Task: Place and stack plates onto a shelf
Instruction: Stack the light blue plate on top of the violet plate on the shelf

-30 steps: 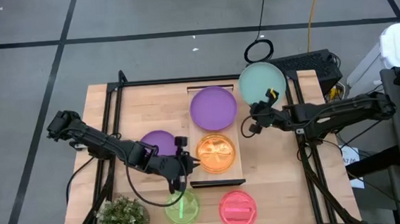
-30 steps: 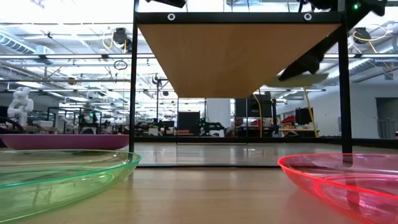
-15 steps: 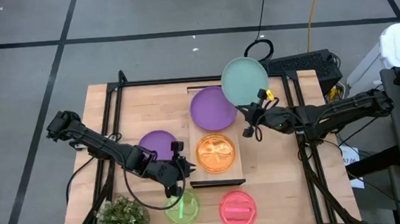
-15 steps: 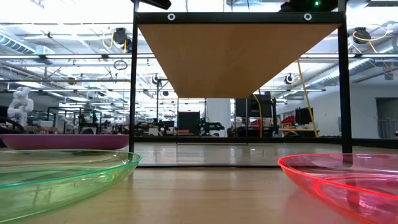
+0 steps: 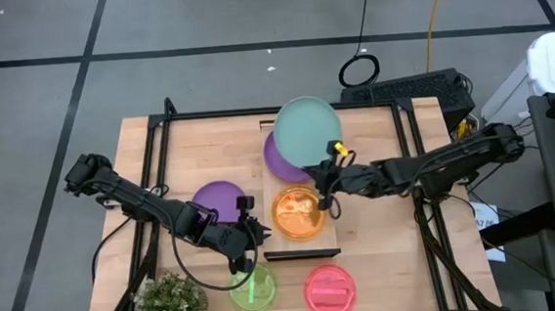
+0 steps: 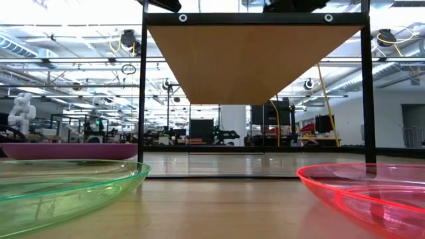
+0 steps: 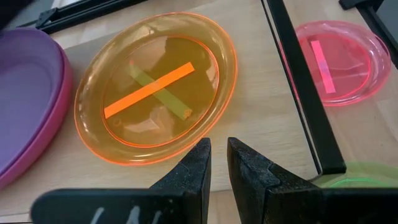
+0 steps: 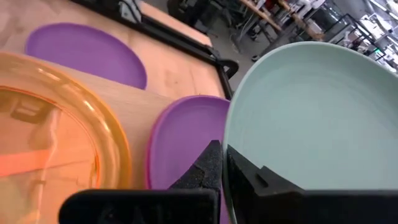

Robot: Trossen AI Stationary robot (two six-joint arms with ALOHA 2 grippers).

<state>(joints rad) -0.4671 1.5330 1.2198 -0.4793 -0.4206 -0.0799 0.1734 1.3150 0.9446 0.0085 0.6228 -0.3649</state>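
Note:
The teal plate (image 5: 305,126) is up in my right gripper (image 5: 327,164), tilted over the purple plate (image 5: 280,158) that lies on the far half of the shelf (image 5: 272,238). An orange plate (image 5: 299,214) lies flat on the shelf's near half. My left gripper (image 5: 252,232) hovers by the orange plate's (image 7: 155,87) left rim, fingers a narrow gap apart (image 7: 219,142), touching nothing. On the tabletop lie a second purple plate (image 5: 218,197), a green plate (image 5: 252,288) and a pink-red plate (image 5: 328,290). My right gripper (image 8: 224,149) pinches the teal plate's rim (image 8: 227,140) between its two fingers, coming level from the table's right side. The plate is lifted clear and tilted, its face (image 8: 311,118) turned up above the shelf's purple plate (image 8: 186,140).
Dark frame posts and bars (image 5: 163,134) stand around the shelf, and its near-end bar (image 5: 302,255) crosses the table. A potted plant (image 5: 170,305) sits at the near left corner. In the low view the shelf's underside (image 6: 246,60) spans above the green (image 6: 66,186) and pink-red (image 6: 365,192) plates.
My right gripper has carried the teal plate from the table's far right corner toward the left and nearer, until it hangs over the shelf's purple plate. My left gripper has drawn back a little from the orange plate toward the near edge, then kept still.

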